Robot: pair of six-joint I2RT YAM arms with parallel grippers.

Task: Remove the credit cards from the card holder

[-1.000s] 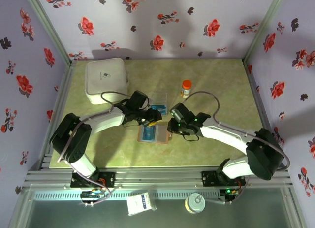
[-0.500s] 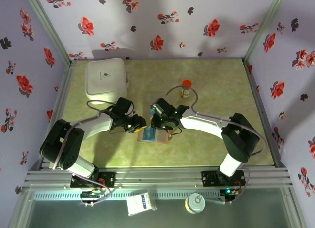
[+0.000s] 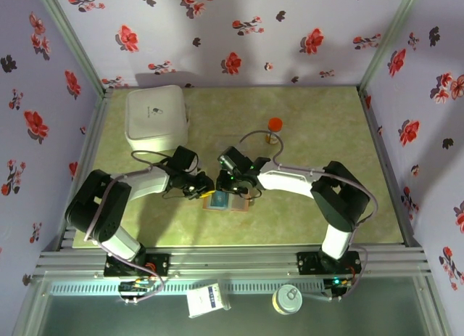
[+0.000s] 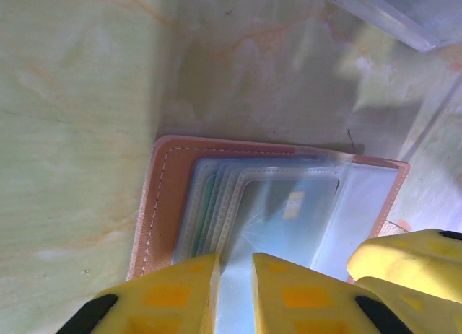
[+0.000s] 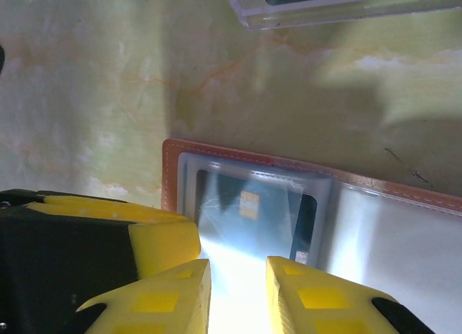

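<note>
big white rounded plastic box [image 3: 156, 118]: far left of the green marbled bench [image 3: 326, 140], well apart from the work. Ignore it.
left gripper [image 4: 232, 265]: has come down from the tray side onto the left half of the holder. Yellow fingers [image 4: 180, 294] have narrowed to a slim gap with the clear sleeve edge in it. You can't tell yet whether they've bitten.
brown leather-like folding card holder [image 4: 164, 204]: open flat mid-bench, under the tips of both grippers.
thin teal credit cards [image 5: 253, 204]: sitting in the holder's stacked clear plastic sleeves [image 4: 209, 211], one chip card face up on top. None of these is out.
right gripper [image 5: 238, 265]: has swung in from the right and is now on the same holder, just beside the left one. Fingers a little apart over the top sleeve with glare between them. Grip or no grip, can't tell.
clear plastic tray [image 5: 325, 9]: just behind the holder, with a dark card lying in it.
orange-capped bottle [image 3: 274, 129]: further back, clear of both arms.
change: a second ago both grippers were already at the holder's edges, left gripper up by the tray, right one at the right. Now both are on it and the left is closing.
meaning: you're at the pinch for the next card, I'd judge. Check the left has a card and not just sleeve, or the whole holder may lift.
</note>
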